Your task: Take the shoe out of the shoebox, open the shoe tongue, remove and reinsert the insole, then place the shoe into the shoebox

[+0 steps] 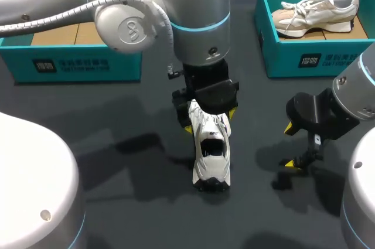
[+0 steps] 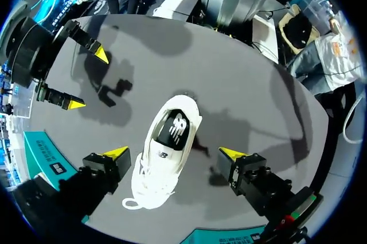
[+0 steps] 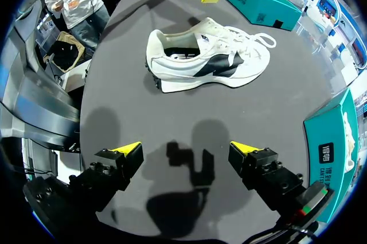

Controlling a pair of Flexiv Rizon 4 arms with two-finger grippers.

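A white shoe with black side marks point(image 1: 211, 154) stands upright on the dark table, its dark insole showing in the opening point(image 2: 172, 131). My left gripper point(image 1: 210, 121) hangs over its laced front end, open, with the shoe point(image 2: 163, 161) below the fingers. My right gripper point(image 1: 290, 146) is open to the right of the shoe, empty, with the shoe point(image 3: 206, 60) lying ahead of it point(image 3: 186, 150). The teal shoebox point(image 1: 316, 58) stands at the back right.
A beige shoe point(image 1: 314, 12) lies inside the back-right shoebox. A second teal box point(image 1: 76, 64) stands at the back left, partly behind my left arm. In the right wrist view a teal box point(image 3: 335, 146) is close beside the right gripper.
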